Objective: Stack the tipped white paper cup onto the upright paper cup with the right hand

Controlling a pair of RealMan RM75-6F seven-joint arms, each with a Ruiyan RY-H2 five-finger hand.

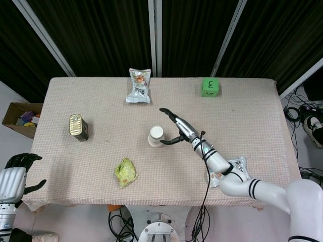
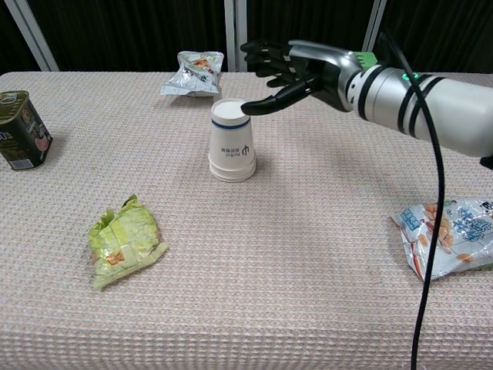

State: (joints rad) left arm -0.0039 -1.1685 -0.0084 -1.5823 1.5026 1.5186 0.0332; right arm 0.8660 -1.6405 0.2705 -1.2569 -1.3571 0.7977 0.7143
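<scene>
Stacked cups: the white paper cup (image 2: 231, 131) sits nested over the upright paper cup (image 2: 233, 167), mouths down, one compact stack near the middle of the table (image 2: 308, 254).
Right hand: the right hand (image 2: 289, 71) hovers just at the stack's 2 o'clock, fingers spread and holding nothing; one fingertip reaches close to the top cup's rim, and I cannot tell whether it touches.
Left hand: the left hand (image 1: 20, 166) hangs off the table's 8 o'clock corner, fingers curled in loosely, nothing in them.
Around: green can (image 2: 23, 140) at 9 o'clock; crumpled green wrapper (image 2: 123, 240) at 7 o'clock; silver snack bag (image 2: 192, 73) at 12 o'clock; green cube (image 1: 210, 86) at 1 o'clock; snack packet (image 2: 451, 239) at 4 o'clock.
</scene>
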